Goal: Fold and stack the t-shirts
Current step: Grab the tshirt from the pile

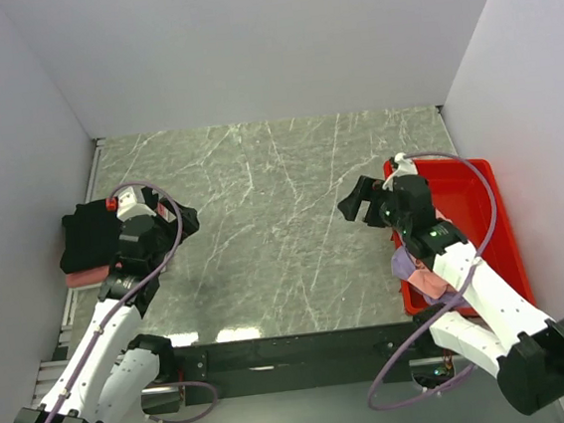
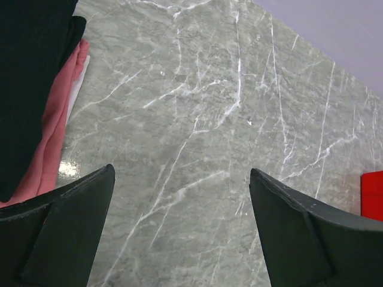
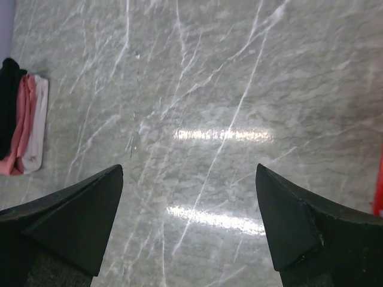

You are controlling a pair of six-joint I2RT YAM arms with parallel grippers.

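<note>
Folded stack: black t-shirt point(image 1: 87, 240) lay on top of the salmon-pink t-shirt point(image 1: 84, 278) at the table's point(image 1: 278, 172) 9 o'clock edge; a white strip showed along the pink one in the right wrist view.
Left pincer point(image 1: 185, 221): jaws spread wide and nothing in them; it hung just at 3 o'clock of the stack, pointing toward 3 o'clock over bare marble.
Right pincer point(image 1: 356, 204): likewise wide apart and empty; it pointed toward 9 o'clock, just outside the red tray's point(image 1: 486, 202) rim.
Unfolded shirts: lavender cloth point(image 1: 403, 263) and pink cloth point(image 1: 429, 282) lay bunched at the tray's near-left corner, partly under the right forearm.
Key relation: that cloth lay at about 5 o'clock from the right pincer, behind its fingers; the right arm was plainly the nearer one; the left was well apart from it.
Long axis: could not tell, since the cloth was crumpled and half hidden.
Likely next: the right arm probably had to turn back over the tray to pick one up.
</note>
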